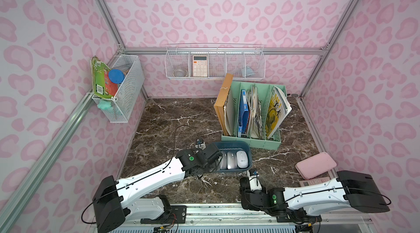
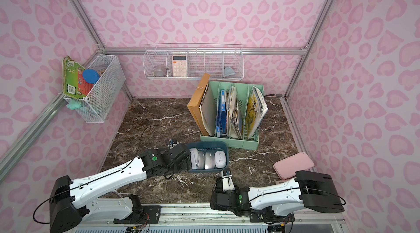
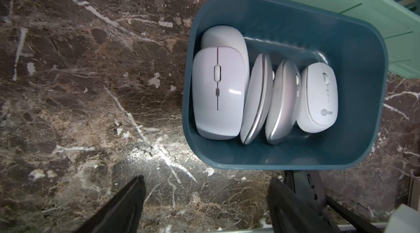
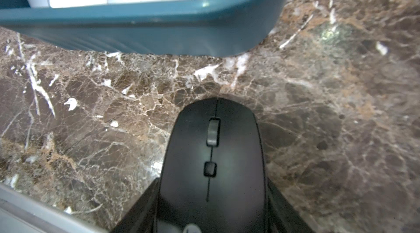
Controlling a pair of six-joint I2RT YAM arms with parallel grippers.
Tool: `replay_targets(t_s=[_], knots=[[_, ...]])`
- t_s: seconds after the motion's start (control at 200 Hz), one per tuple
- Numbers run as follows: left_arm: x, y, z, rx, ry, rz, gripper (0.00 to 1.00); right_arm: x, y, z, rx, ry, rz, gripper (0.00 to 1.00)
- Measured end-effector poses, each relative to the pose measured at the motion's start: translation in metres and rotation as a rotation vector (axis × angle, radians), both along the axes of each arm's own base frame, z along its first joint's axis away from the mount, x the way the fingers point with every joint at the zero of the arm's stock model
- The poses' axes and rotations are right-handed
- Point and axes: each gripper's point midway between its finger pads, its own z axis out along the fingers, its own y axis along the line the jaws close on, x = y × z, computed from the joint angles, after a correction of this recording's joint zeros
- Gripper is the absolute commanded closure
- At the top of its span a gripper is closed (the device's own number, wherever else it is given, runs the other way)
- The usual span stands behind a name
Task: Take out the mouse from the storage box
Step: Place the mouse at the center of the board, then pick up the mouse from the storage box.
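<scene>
The shallow dark teal plastic storage box (image 1: pixel 234 145), rounded at its corners, stands mid-table, just near of the mint-green slotted file organiser (image 1: pixel 261 144). The left wrist view looks into its smooth interior. There a glossy white mouse (image 3: pixel 218 88) lies on top of another, beside two silver-rimmed mice (image 3: pixel 259 100) tipped on edge and a small matte white mouse with ribbed flanks (image 3: pixel 318 100). In both top views the left arm hides part of that row.

The left gripper (image 3: pixel 208 188) hangs by the box's left end, its black fingers spread wide with only table between them.

Only the right wrist view clearly shows the matte black mouse (image 4: pixel 213 134). It is out of the box, just near of the box's near wall, and the right gripper (image 4: pixel 213 197) pinches it at the flanks.

The table (image 1: pixel 170 116) is glossy brown marble with white veins. The walls (image 1: pixel 204 4) carry a pink leopard print behind aluminium framing.
</scene>
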Motion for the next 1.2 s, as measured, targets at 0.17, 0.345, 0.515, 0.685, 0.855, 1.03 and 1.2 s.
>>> replay_targets(t_s=[0.17, 0.345, 0.515, 0.685, 0.855, 1.03, 1.2], knots=[[0.003, -0.012, 0.002, 0.015, 0.006, -0.010, 0.13, 0.001, 0.002, 0.000, -0.009, -0.007, 0.012, 0.31], [0.008, -0.019, 0.003, 0.033, 0.007, -0.009, 0.13, -0.003, 0.006, 0.005, 0.015, 0.013, 0.036, 0.21], [0.015, -0.020, 0.006, 0.095, 0.013, 0.001, 0.13, -0.002, -0.001, 0.018, 0.043, -0.002, 0.030, 0.20], [0.028, -0.022, 0.009, 0.212, 0.025, 0.029, 0.14, 0.012, -0.024, 0.044, 0.093, -0.094, -0.007, 0.18], [0.034, -0.022, 0.001, 0.326, 0.058, 0.055, 0.14, 0.035, -0.050, 0.072, 0.208, -0.192, -0.058, 0.14], [0.038, -0.025, -0.007, 0.380, 0.080, 0.070, 0.17, 0.056, -0.072, 0.094, 0.383, -0.288, -0.117, 0.11], [0.048, -0.036, -0.012, 0.405, 0.084, 0.073, 0.19, 0.066, -0.081, 0.108, 0.471, -0.344, -0.132, 0.10]])
